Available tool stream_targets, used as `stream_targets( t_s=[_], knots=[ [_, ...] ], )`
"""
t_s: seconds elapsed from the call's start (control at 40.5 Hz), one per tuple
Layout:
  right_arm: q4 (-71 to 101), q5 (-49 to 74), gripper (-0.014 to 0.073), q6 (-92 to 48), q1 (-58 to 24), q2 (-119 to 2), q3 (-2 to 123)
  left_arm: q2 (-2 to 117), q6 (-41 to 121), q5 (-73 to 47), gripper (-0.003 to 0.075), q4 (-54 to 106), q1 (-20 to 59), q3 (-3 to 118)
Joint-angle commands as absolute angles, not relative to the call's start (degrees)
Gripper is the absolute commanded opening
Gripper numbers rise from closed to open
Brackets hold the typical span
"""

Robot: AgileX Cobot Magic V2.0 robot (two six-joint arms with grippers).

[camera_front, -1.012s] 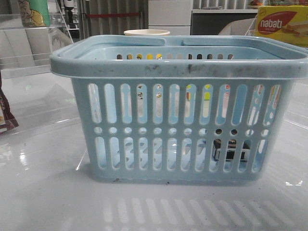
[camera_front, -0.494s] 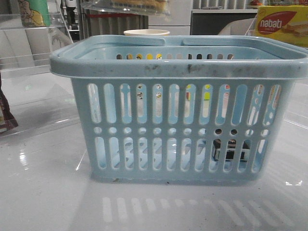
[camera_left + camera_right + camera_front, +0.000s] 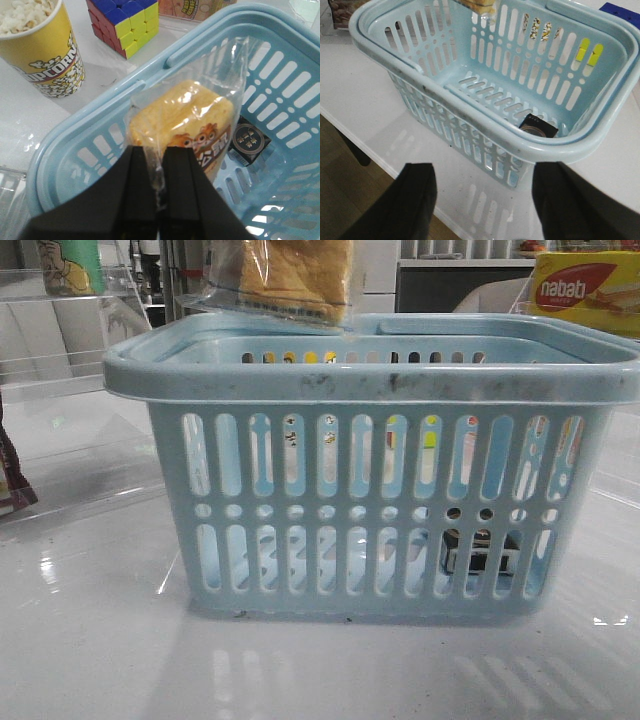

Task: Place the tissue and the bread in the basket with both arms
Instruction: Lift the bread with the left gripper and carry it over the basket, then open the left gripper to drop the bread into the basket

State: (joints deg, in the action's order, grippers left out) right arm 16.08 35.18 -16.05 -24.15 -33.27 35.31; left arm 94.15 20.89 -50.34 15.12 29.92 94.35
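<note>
The light-blue basket [image 3: 370, 380] stands in the middle of the table. My left gripper [image 3: 161, 150] is shut on the clear plastic edge of the bread [image 3: 185, 112], a packet of tan-yellow slices with a brown label. It hangs above the basket's opening, near the far rim in the front view [image 3: 290, 275]. The tissue [image 3: 248, 142], a small black and white pack, lies on the basket floor at a corner; it shows through the slots [image 3: 482, 550] and in the right wrist view [image 3: 538, 127]. My right gripper [image 3: 482, 172] is open and empty, above the table outside the basket [image 3: 470, 120].
A popcorn cup [image 3: 40, 47] and a Rubik's cube [image 3: 125, 22] stand just behind the basket. A yellow nabati box [image 3: 585, 290] is at the back right. A dark snack packet [image 3: 12, 480] sits at the far left. The table edge [image 3: 370, 145] runs near the basket.
The bread packet has come down into the front view from the top and now hangs over the basket's far rim, hiding the cup behind. The basket and tissue have not moved.
</note>
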Motion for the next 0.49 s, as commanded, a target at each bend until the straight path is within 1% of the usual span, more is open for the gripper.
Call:
stream_targets(
  t_s=[0.0, 0.099, 0.247, 0.321, 0.395, 0.469],
  knots=[
    [16.43, 31.14, 0.0518, -16.65, -24.07, -33.15, 36.89, 91.92, 20.94, -47.06, 0.0102, 16.76, 30.47, 96.48],
    [16.43, 31.14, 0.0518, -16.65, -24.07, -33.15, 36.89, 92.27, 20.94, -47.06, 0.016, 17.46, 30.47, 96.48],
    [16.43, 31.14, 0.0518, -16.65, -24.07, -33.15, 36.89, 92.39, 20.94, -47.06, 0.032, 18.76, 30.47, 96.48],
    [16.43, 31.14, 0.0518, -16.65, -24.07, -33.15, 36.89, 92.39, 20.94, -47.06, 0.0386, 18.76, 30.47, 96.48],
    [16.43, 31.14, 0.0518, -16.65, -24.07, -33.15, 36.89, 92.39, 20.94, -47.06, 0.0428, 18.76, 30.47, 96.48],
    [16.43, 31.14, 0.0518, -16.65, -24.07, -33.15, 36.89, 92.39, 20.94, -47.06, 0.0433, 18.76, 30.47, 96.48]
  ],
)
